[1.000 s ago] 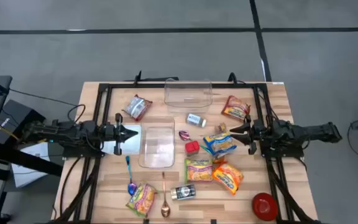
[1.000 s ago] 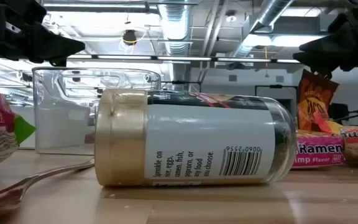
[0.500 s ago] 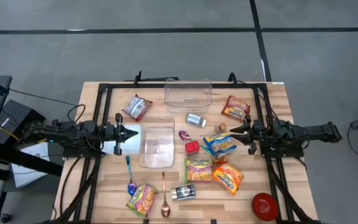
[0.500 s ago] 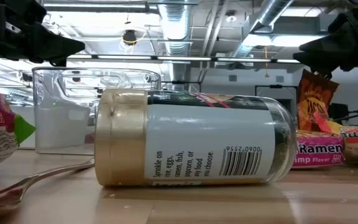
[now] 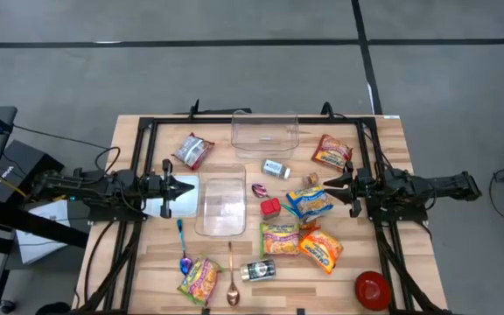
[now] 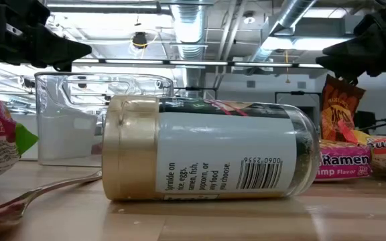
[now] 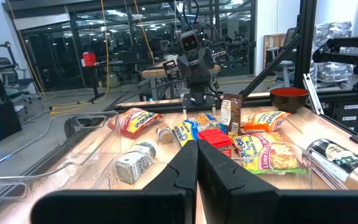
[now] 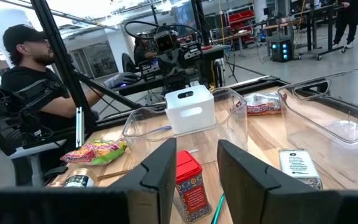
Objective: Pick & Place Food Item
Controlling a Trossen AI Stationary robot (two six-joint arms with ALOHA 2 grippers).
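Grippers idle, both above table (image 5: 392,131). Left gripper (image 5: 189,186) clenched, holding nothing, beside clear tub (image 5: 221,206). Right gripper (image 5: 329,183) parted, holding nothing, just beside blue ramen pack (image 5: 310,201), which lies right of red tin (image 5: 271,207).

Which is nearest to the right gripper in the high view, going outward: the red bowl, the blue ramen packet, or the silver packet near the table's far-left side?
From the right gripper, open and empty:
1. Blue ramen packet, just beside its fingertips.
2. Red bowl, at the table's near right corner.
3. Silver packet, far across on the left arm's side.
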